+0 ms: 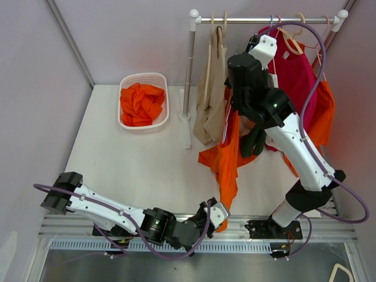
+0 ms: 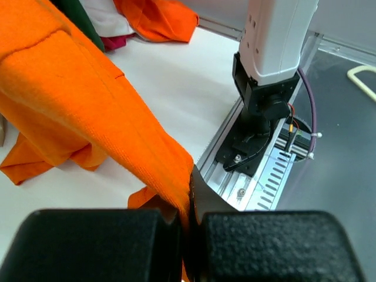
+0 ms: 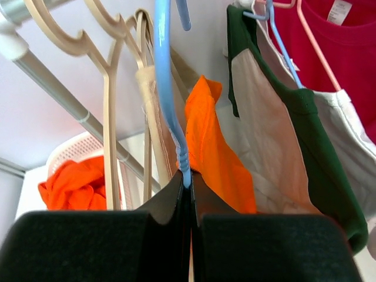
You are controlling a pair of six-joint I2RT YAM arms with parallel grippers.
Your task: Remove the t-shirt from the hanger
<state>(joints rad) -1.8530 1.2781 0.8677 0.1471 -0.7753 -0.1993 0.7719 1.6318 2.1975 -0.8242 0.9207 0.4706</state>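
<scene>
An orange t-shirt hangs from a light blue hanger and stretches down toward the table's front edge. My right gripper is up under the rail; in the right wrist view the gripper is shut on the blue hanger's neck, with the orange shirt just behind it. My left gripper is low at the front edge; in the left wrist view the gripper is shut on the shirt's lower hem, pulling the fabric taut.
A clothes rail carries beige garments, a red shirt, another orange shirt and a green-trimmed garment. Beige hangers hang left. A white basket holds orange clothes. The right arm's base stands near my left gripper.
</scene>
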